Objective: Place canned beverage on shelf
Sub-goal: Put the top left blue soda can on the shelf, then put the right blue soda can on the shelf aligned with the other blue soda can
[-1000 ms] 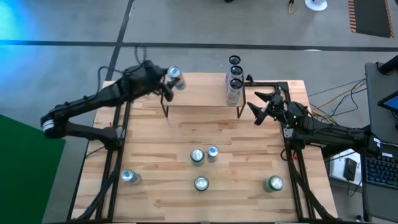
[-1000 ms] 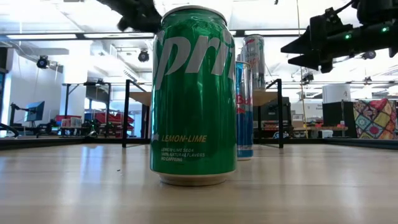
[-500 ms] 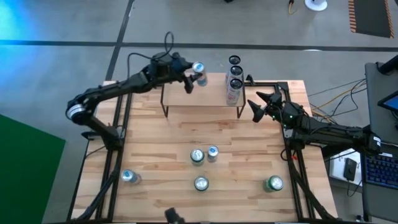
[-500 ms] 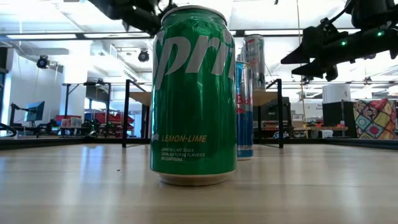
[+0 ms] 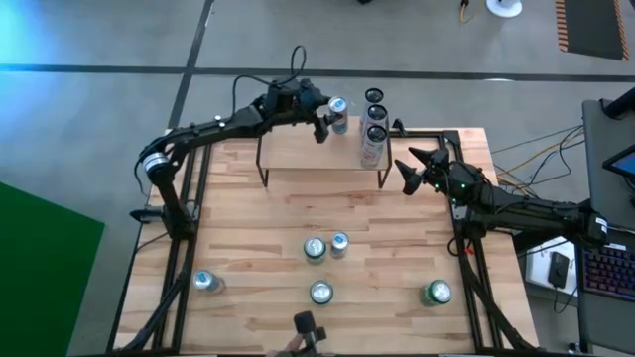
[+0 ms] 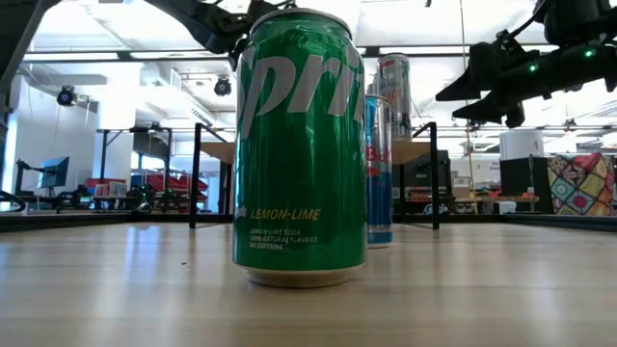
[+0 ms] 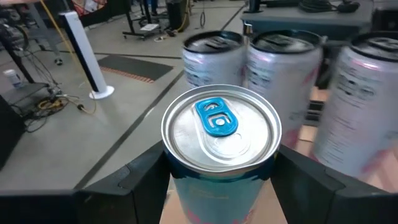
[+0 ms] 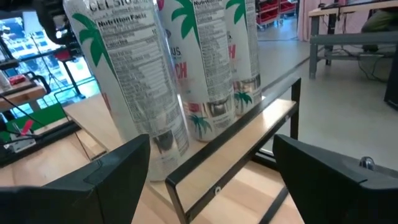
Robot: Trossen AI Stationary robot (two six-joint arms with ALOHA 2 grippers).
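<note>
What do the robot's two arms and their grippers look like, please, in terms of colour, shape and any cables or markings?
Both arms are dark, slim and jointed. The left arm has a pale band near its elbow and a black cable looping above its wrist. The left gripper and the right gripper each end in two dark, wedge-shaped fingers. Small green lights glow on the right arm.

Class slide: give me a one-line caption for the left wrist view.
Left end effector grips a blue-tabbed can beside three tall white cans.
</note>
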